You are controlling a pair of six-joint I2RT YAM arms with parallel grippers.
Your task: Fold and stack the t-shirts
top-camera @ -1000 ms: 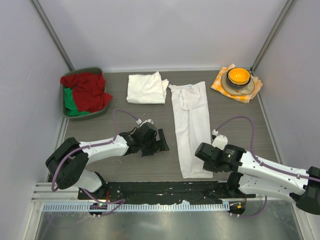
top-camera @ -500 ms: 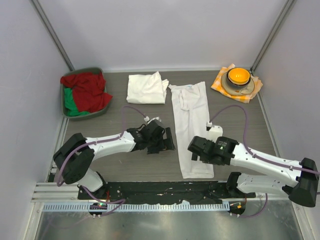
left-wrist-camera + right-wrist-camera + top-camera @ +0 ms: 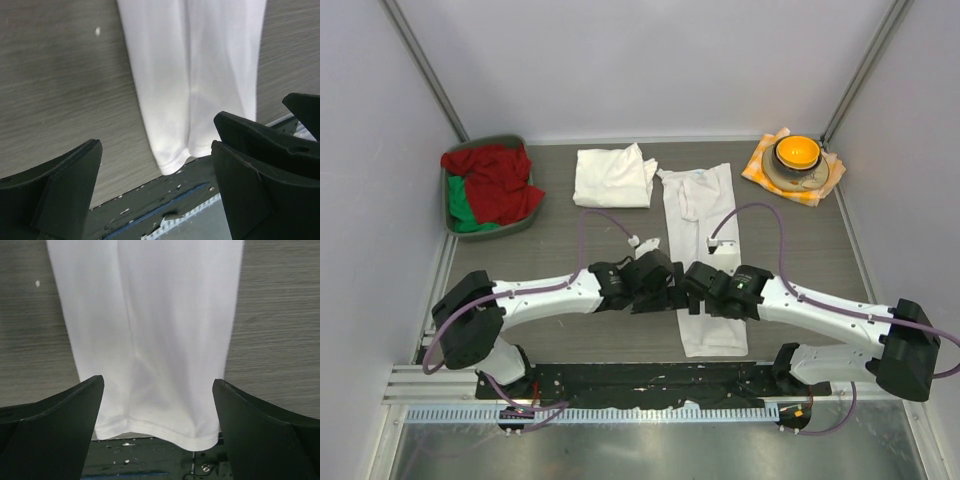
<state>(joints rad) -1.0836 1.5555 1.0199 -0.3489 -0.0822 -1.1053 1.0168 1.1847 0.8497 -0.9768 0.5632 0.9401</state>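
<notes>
One white t-shirt (image 3: 700, 230) lies folded into a long narrow strip down the middle of the table, its hem at the near edge (image 3: 165, 427). A second t-shirt (image 3: 613, 178) lies folded at the back. My left gripper (image 3: 662, 287) hovers open at the strip's left edge, and its wrist view shows the strip (image 3: 195, 75) ahead with nothing between the fingers (image 3: 65, 192). My right gripper (image 3: 697, 297) is open above the strip's near half. In the right wrist view its fingers (image 3: 260, 430) straddle the cloth's full width without touching it.
A green bin (image 3: 522, 143) of red and green cloths stands at the back left. An orange bowl (image 3: 797, 152) on a checked cloth (image 3: 755, 168) sits at the back right. A black mounting strip (image 3: 620, 380) runs along the near table edge. Both grippers are close together.
My right gripper has opened and swung left over the strip's near half. My left arm has reached right until its gripper is at the strip's left edge.
</notes>
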